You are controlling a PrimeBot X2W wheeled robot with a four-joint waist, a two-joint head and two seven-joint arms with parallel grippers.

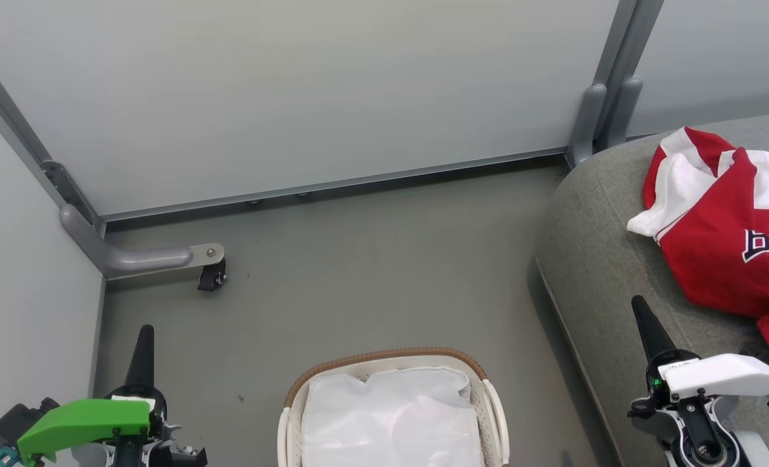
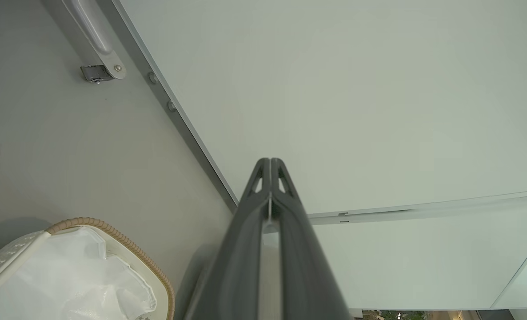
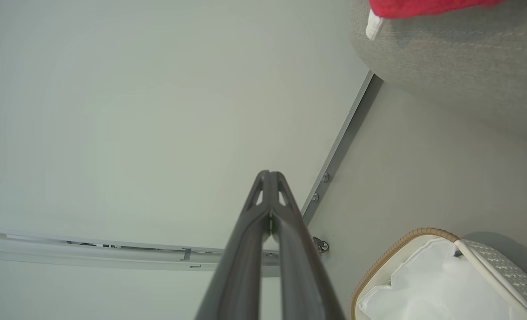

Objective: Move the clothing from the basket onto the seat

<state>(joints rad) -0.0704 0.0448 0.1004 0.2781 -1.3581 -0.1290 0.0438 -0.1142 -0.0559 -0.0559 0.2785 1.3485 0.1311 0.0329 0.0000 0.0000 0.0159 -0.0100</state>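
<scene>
Clothing [image 1: 728, 246], a soft red-and-white jersey w/ navy white-edged lettering, lies crumpled on the large grey fabric-upholstered seat [image 1: 592, 272]. It sits just right of and beyond the right gripper [image 1: 638, 305] tips, not touching them. Right gripper jaws are closed, fingers pressed together w/ nothing btwn them; the right wrist view confirms this [image 3: 269, 174], w/ a red edge of the clothing [image 3: 423, 6] on the seat [image 3: 459, 66] up and right of the tips. Left gripper [image 1: 144, 332] jaws are closed too, and empty [image 2: 270, 162]. The oval white perforated plastic basket w/ brown woven rim [image 1: 384, 355] stands on the grey floor [image 1: 371, 272] btwn the two grippers, short of their tips. A glossy white liner sheet [image 1: 391, 415] shows inside.
</scene>
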